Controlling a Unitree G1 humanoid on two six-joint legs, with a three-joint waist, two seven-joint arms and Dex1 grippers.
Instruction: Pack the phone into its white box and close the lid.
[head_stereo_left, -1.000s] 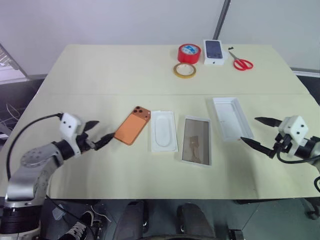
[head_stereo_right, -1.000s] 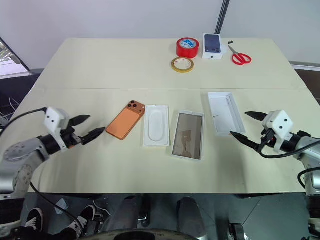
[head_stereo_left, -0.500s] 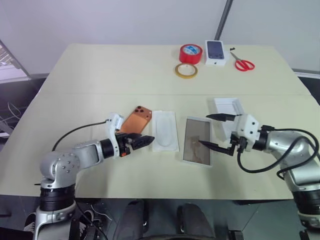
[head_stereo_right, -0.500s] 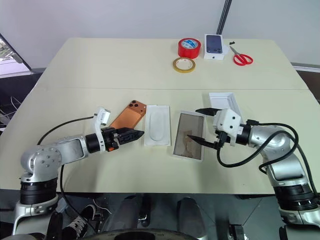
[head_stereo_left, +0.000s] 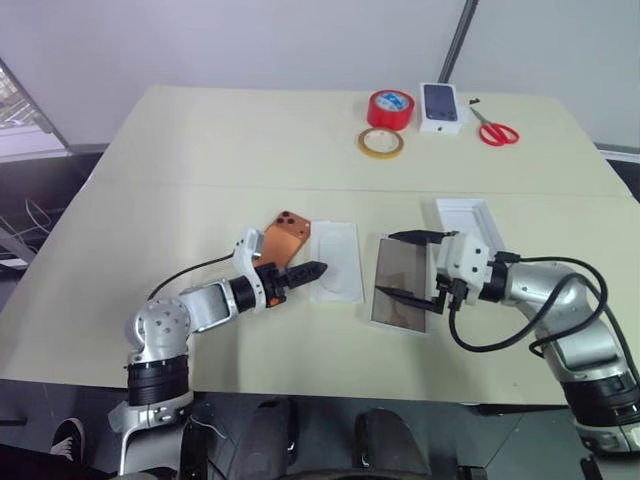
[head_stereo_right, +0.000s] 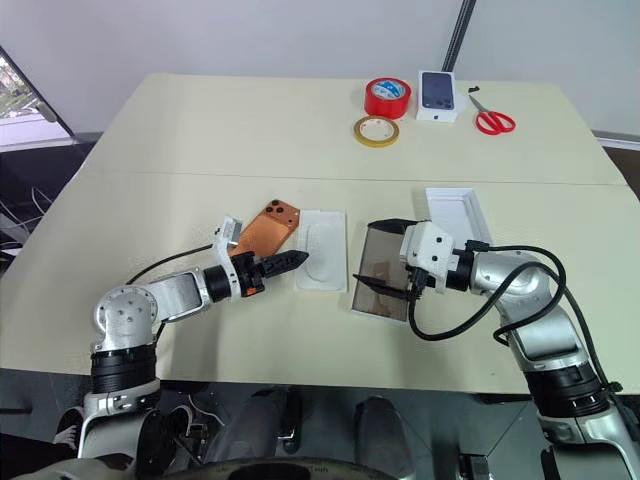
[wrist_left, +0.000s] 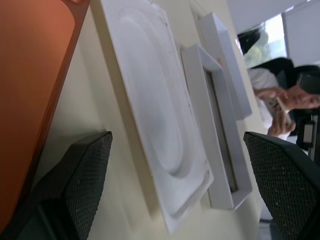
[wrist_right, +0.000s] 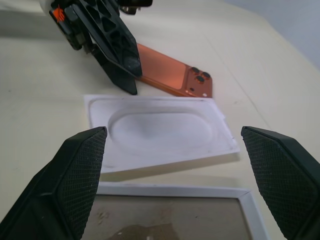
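Left eye view: the phone (head_stereo_left: 283, 237) is seen lying camera side up on the table (head_stereo_left: 200, 150), toward the near edge and left of its middle, with the lens end turned away from the robot. Just beside it on the right a white moulded insert (head_stereo_left: 336, 258) is laid, and next to that a shallow white tray with a brownish floor (head_stereo_left: 402, 281). Which of the white trays is the white box cannot be told for certain. Farther right, near the right gripper's arm, a plain white tray with taller walls, the lid (head_stereo_left: 462, 217), is set open side up.

The left gripper (head_stereo_left: 300, 272) is held low over the table at the phone's near right corner, its fingers spread wide with nothing between them; one finger is seen close against the phone's edge in the left wrist view, though contact cannot be confirmed. The right gripper (head_stereo_left: 404, 265) is held over the brown-floored tray, its fingers likewise spread to full width and empty, one above the tray's far end and one above about its middle.

Along the far edge, a red tape roll (head_stereo_left: 390, 108), a yellow tape roll (head_stereo_left: 381, 143), a small white box with a dark phone picture (head_stereo_left: 441, 106) and red scissors (head_stereo_left: 494, 128) are grouped toward the right corner.
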